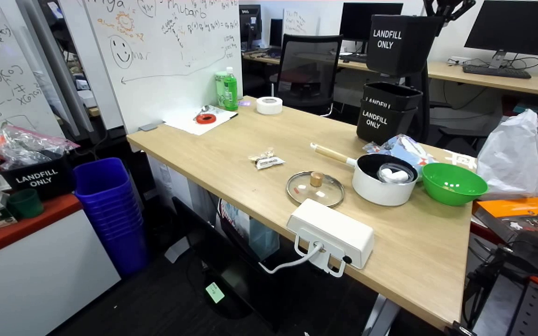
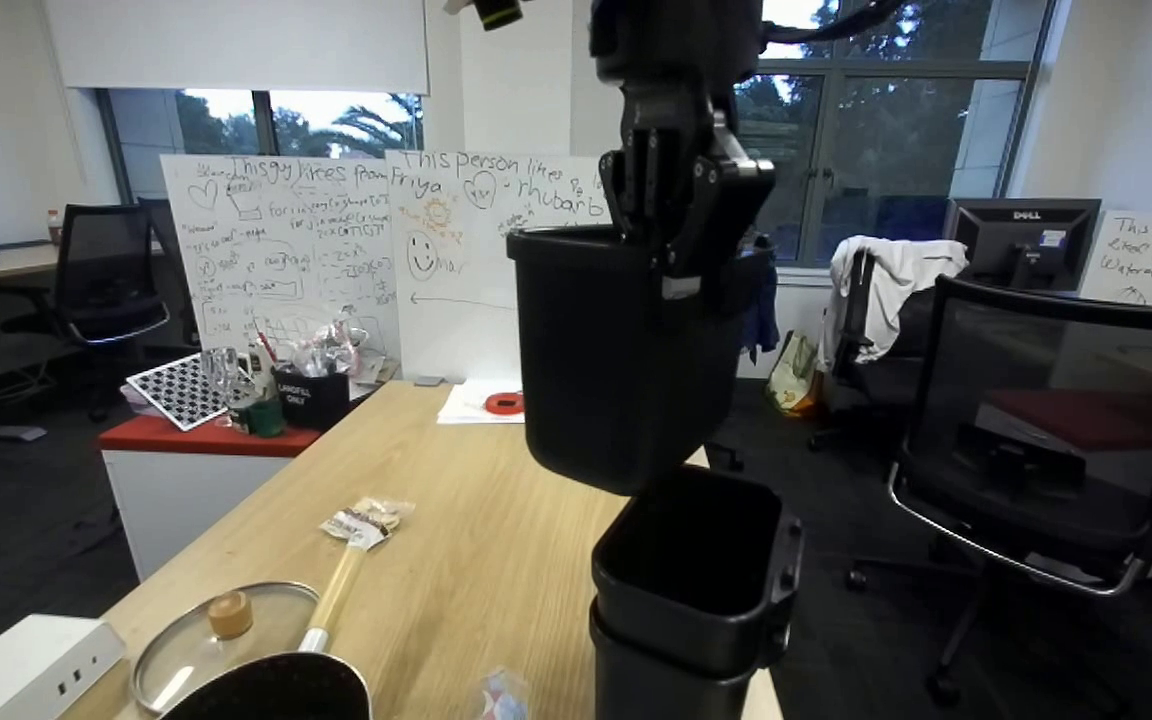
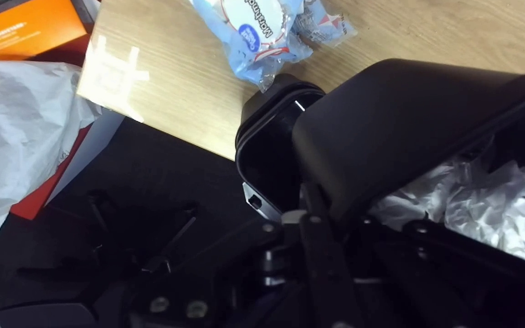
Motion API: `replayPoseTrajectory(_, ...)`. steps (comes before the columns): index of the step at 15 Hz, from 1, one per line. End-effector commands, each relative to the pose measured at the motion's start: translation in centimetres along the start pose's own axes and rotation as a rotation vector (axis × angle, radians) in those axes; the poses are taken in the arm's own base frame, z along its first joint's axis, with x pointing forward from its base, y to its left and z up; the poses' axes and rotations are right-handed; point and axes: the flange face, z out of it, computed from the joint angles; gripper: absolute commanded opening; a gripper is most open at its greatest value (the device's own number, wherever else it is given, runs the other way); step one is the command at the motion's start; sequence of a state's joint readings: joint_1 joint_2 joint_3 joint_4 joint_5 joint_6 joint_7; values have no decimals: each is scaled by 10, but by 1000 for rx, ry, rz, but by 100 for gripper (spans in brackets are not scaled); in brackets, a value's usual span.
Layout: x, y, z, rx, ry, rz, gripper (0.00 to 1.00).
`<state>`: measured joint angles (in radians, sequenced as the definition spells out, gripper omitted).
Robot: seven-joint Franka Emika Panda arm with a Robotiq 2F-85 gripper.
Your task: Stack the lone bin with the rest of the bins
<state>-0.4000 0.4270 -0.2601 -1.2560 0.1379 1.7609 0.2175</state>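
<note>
The lone bin [image 1: 399, 49] is black with white "LANDFILL ONLY" lettering. My gripper [image 2: 671, 262] is shut on its rim, and the bin [image 2: 591, 350] hangs nearly upright above the stack. The rest of the bins [image 1: 381, 120] are a nested black stack at the table's edge, its open top facing up. In an exterior view, a gap shows between the held bin's bottom and the stack's rim. In the wrist view, the held bin [image 3: 404, 132] covers part of the stack's opening [image 3: 267, 136]. Crumpled white material shows inside the held bin.
Beside the stack on the table [image 1: 231, 158] lie a blue marshmallow bag [image 3: 258, 36], a white pot [image 1: 383, 186] and a green bowl [image 1: 453, 184]. A glass lid [image 1: 315, 189] and a white power box [image 1: 332, 231] are nearer the front edge. An office chair [image 2: 1046, 430] stands beyond.
</note>
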Motion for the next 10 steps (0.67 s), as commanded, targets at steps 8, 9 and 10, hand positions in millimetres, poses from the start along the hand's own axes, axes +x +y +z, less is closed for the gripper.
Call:
replayPoseTrajectory(8,42,2,25,-12,105,130,1)
replayPoseTrajectory(9,43,5,25,-21,110,134,1)
replayPoseTrajectory(10,44,9,24,-29,114,134,1)
